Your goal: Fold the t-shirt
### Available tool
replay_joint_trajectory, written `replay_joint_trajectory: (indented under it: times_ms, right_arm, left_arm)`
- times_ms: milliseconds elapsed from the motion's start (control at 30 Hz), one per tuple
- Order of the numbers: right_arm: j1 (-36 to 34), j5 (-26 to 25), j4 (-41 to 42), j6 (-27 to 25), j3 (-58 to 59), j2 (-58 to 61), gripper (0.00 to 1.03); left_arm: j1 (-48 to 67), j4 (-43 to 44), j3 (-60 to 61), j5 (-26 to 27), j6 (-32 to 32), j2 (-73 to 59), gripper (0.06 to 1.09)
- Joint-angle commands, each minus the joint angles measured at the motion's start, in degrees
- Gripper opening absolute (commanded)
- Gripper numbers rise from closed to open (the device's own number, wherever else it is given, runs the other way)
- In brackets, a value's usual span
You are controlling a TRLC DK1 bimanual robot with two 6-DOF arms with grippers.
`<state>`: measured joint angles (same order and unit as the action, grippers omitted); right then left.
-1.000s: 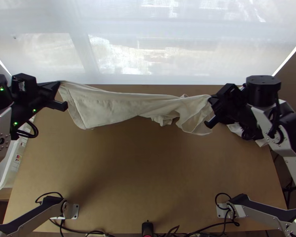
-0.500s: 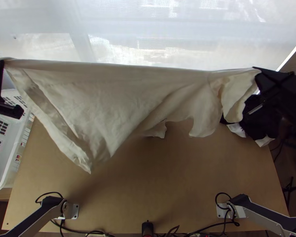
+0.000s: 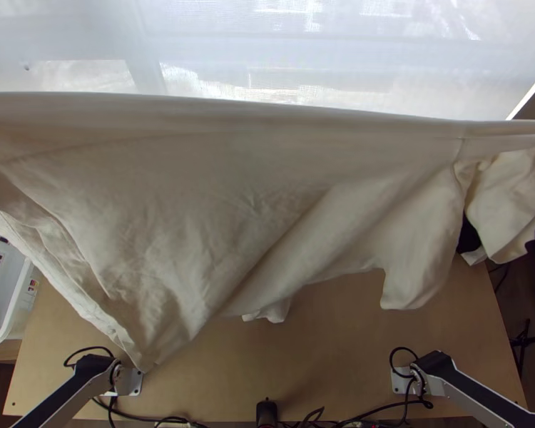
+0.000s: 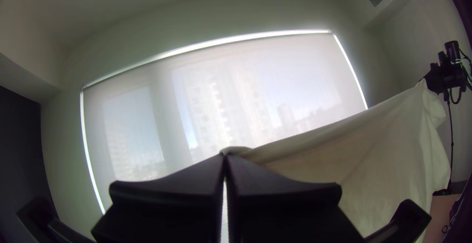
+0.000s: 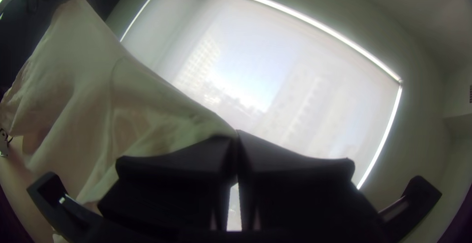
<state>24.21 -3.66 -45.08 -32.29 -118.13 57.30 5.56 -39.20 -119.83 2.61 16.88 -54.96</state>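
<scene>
High over the counter point(image 3: 332, 364), the cream t-shirt point(image 3: 196, 185) hangs in the air, its upper edge stretched nearly straight between the two arms. The left claw point(image 4: 224, 155) is closed on one end of that edge, the right claw point(image 5: 237, 134) on the other. Each seems to pinch little cloth, so too hard a pull could slip an end free and drop the shirt in a heap. The lower side dangles unevenly; lowered like that, it would likely land skewed, with the long hanging corner point(image 3: 148, 357) doubled under. In the top view both held ends are cut off at the sides. Creases make it hard to tell how the layers lie, or which seam each claw has. A dark thing point(image 3: 469, 239) is partly hidden behind the cloth.
</scene>
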Motion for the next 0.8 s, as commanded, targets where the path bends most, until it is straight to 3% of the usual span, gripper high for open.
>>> replay_joint_trajectory:
  times_ms: [0,300,600,767]
  right_arm:
    - [-0.7,-0.3,1.6,-0.8,-0.8,-3.2,0.02]
    - [-1.6,-0.1,-0.7,1.3,7.6,-6.1,0.02]
    - [0.7,-0.1,3.9,2.1,19.6,-4.5,0.02]
    - [2.5,-0.1,9.8,2.9,28.4,-0.8,0.02]
  left_arm:
    - [0.1,-0.9,-2.0,0.6,-3.6,-0.2,0.09]
    - [0.4,-1.3,2.3,2.6,-8.8,-4.1,0.09]
    - [9.6,-1.2,19.4,2.4,-9.6,-3.8,0.09]
    - [12.5,4.4,31.2,2.3,-10.4,-3.1,0.09]
